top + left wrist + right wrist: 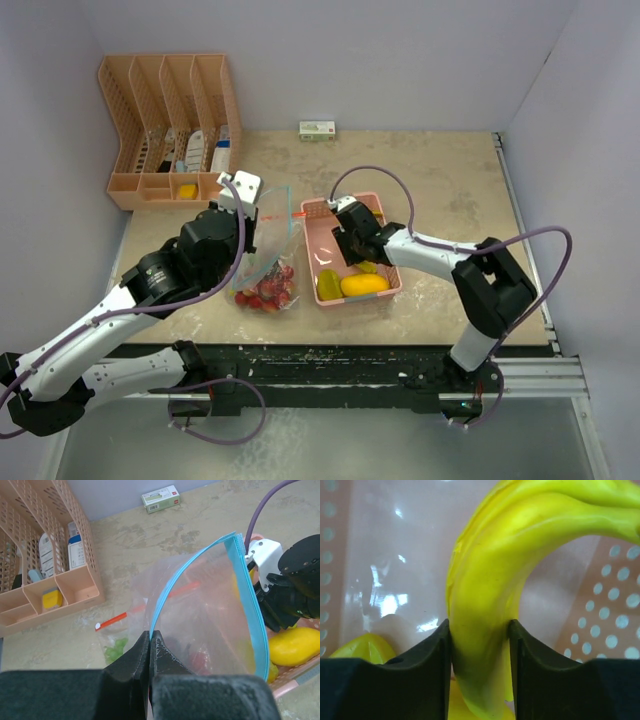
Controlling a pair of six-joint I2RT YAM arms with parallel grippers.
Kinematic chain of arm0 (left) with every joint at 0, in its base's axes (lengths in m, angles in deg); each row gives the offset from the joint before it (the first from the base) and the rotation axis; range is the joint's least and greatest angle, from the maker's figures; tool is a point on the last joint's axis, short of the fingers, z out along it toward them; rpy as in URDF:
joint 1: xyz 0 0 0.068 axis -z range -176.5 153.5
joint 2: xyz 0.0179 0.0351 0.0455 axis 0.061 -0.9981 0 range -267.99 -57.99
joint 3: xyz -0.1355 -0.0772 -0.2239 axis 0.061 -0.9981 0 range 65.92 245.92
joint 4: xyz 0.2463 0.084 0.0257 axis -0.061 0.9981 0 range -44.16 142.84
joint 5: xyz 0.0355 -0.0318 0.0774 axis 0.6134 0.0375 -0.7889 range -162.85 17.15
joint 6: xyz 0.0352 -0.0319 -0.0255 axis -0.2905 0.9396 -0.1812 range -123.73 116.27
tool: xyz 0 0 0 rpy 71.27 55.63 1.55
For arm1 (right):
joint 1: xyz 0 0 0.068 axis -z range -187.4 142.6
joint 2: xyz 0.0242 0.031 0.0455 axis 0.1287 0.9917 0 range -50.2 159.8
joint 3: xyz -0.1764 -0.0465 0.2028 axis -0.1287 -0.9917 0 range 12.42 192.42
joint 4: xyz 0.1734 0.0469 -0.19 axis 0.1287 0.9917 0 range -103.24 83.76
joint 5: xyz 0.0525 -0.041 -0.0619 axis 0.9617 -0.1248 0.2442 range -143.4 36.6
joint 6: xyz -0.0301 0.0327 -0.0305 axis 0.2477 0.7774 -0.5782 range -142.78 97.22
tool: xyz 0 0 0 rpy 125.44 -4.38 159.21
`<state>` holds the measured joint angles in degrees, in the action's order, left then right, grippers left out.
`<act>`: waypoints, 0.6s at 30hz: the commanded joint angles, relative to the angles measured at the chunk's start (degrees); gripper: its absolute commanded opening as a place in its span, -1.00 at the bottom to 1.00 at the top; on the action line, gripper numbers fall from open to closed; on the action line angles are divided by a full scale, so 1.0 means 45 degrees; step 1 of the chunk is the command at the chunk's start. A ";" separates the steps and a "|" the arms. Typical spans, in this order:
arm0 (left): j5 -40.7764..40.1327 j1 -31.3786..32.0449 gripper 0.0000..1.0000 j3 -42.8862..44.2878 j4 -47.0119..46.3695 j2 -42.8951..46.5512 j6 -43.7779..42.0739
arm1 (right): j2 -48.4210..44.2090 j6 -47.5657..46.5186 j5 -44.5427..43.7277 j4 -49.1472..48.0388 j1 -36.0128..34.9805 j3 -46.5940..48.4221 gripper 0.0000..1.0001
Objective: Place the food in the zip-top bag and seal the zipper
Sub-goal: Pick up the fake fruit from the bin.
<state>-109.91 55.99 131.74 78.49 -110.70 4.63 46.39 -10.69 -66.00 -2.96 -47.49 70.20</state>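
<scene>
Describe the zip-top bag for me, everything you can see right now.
The zip-top bag is clear, thin plastic with a light blue zipper rim and a red stripe across the film. Its mouth stands open in a loop, held up by the left gripper, which is shut on the rim. The bottom rests on the table beside the pink basket. Red strawberries and green pieces lie inside.
</scene>
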 commanded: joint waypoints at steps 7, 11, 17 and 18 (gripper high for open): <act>-0.0102 -0.0068 -1.00 0.0090 -0.0557 -0.0003 0.0070 | -0.2355 0.0609 0.0430 0.0377 0.0024 0.0378 -1.00; -0.0113 -0.0070 -1.00 0.0100 -0.0624 -0.0106 0.0141 | -0.5127 0.0745 0.1852 -0.0198 0.0033 -0.0153 -1.00; 0.0146 -0.0063 -1.00 0.0099 -0.0776 -0.0398 0.0323 | -0.9087 -0.0011 0.6313 -0.1706 0.0022 -0.1287 -1.00; 0.0171 -0.0065 -1.00 0.0103 -0.0814 -0.0443 0.0344 | -0.9652 0.0027 0.7270 -0.2188 0.0021 -0.1523 -1.00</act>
<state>-109.80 55.99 131.74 78.03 -112.08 4.94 11.34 -8.87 -50.52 -4.62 -47.45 66.26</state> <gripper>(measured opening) 0.007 0.288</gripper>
